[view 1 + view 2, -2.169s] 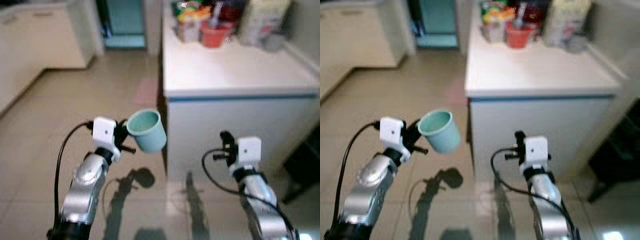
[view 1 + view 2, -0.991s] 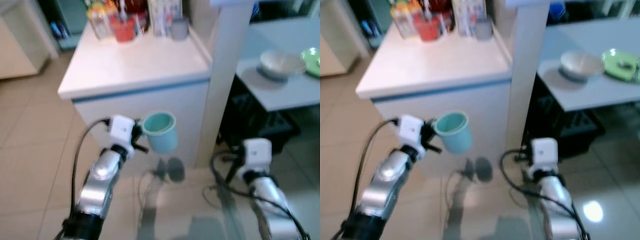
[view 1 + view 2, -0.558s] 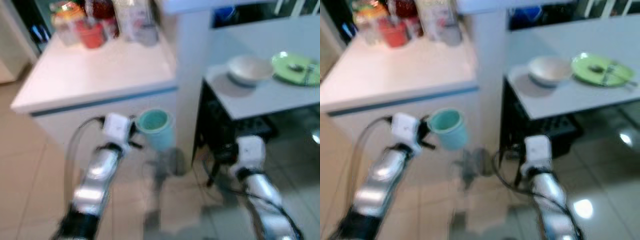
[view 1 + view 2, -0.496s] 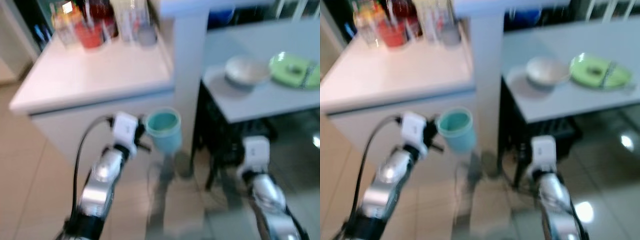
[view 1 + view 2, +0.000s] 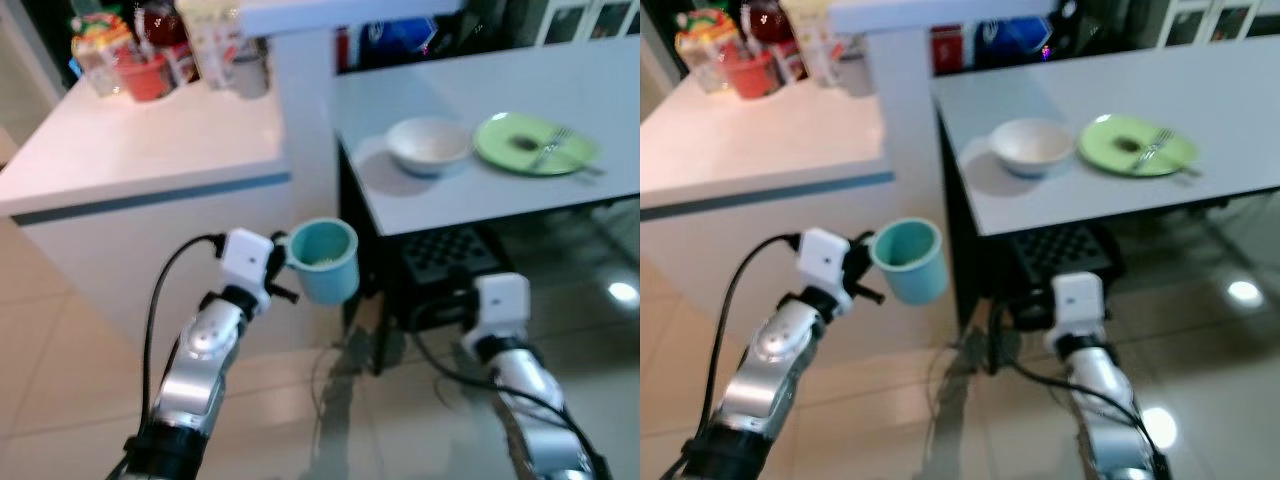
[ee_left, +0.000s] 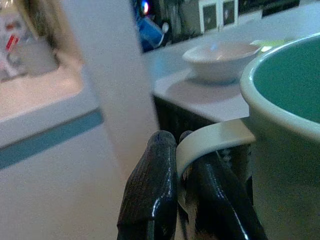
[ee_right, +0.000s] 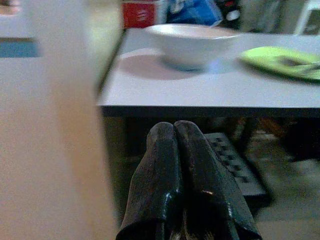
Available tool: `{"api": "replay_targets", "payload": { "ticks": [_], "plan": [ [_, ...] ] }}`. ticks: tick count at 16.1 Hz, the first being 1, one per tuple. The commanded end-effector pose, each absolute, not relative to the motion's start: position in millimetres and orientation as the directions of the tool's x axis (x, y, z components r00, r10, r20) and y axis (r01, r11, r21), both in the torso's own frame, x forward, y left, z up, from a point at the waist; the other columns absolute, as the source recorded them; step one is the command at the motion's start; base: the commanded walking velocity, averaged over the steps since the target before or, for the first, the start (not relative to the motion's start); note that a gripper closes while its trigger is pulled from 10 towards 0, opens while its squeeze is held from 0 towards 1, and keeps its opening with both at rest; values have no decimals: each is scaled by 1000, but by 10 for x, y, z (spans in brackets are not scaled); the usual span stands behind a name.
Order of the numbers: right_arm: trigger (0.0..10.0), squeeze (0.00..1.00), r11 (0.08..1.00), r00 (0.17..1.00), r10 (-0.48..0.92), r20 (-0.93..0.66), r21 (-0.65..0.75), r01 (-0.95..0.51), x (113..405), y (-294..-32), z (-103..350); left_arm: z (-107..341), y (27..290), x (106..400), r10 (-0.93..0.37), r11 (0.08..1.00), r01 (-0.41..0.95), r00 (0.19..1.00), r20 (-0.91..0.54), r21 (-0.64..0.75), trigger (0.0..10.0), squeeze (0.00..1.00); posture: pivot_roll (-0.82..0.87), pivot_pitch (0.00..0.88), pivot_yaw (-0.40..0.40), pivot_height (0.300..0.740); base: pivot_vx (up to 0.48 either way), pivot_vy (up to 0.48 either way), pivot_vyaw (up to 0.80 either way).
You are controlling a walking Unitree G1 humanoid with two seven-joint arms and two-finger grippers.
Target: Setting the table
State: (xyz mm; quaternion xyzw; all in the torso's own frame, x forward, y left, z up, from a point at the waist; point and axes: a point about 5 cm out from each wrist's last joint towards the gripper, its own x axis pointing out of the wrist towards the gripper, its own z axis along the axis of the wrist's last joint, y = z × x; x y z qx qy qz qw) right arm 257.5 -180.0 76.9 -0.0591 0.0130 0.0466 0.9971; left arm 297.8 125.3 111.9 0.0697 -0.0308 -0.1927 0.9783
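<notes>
Tiled floor lies open before the desk (image 5: 480, 195) edge; my left pincer (image 6: 182, 165) clamps the teal cup (image 5: 325, 262) handle, right pincer (image 7: 175, 150) closed, empty.

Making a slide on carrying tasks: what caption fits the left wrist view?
Left gripper pinching the teal mug by its handle, white bowl on the table beyond.

A grey table (image 5: 1120, 195) is seen with a white bowl (image 5: 1033, 143) set near its left edge and a green plate (image 5: 1137, 146) beside the bowl, toward the middle. A fork (image 5: 1155, 146) is laid across the plate. To the left, a white counter (image 5: 140, 150) is loaded at its far edge with a red cup (image 5: 148, 78), packets and a grey tumbler (image 5: 248, 75). A tiled floor (image 5: 60, 330) lies below.
</notes>
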Motion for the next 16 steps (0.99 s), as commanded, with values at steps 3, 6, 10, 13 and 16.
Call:
{"api": "replay_targets", "payload": {
  "ticks": [3,6,10,13,16],
  "plan": [
    [10000,0,986,993,114,-22,-116,-116,2580,-1731,781,1123,1348,3021,-349,924,339,937,26,176,0,0,-58,0,101,740,285,-383,0],
    [10000,0,987,993,112,-21,-115,-114,2566,-1732,774,1115,1338,3029,-348,923,339,937,19,182,0,0,-64,0,109,740,316,-356,0],
    [10000,0,987,994,110,-20,-116,-111,2555,-1730,767,1113,1312,3040,-359,915,348,933,20,204,0,0,-69,0,113,740,377,-291,0],
    [10000,0,987,994,108,-19,-117,-110,2555,-1732,766,1119,1301,3047,-366,912,354,930,25,208,0,0,-71,0,114,740,394,-270,0],
    [10000,0,987,994,107,-17,-118,-109,2554,-1734,767,1132,1257,3036,-388,903,371,921,38,219,0,0,-73,0,115,740,373,-298,0]
  ]
}}
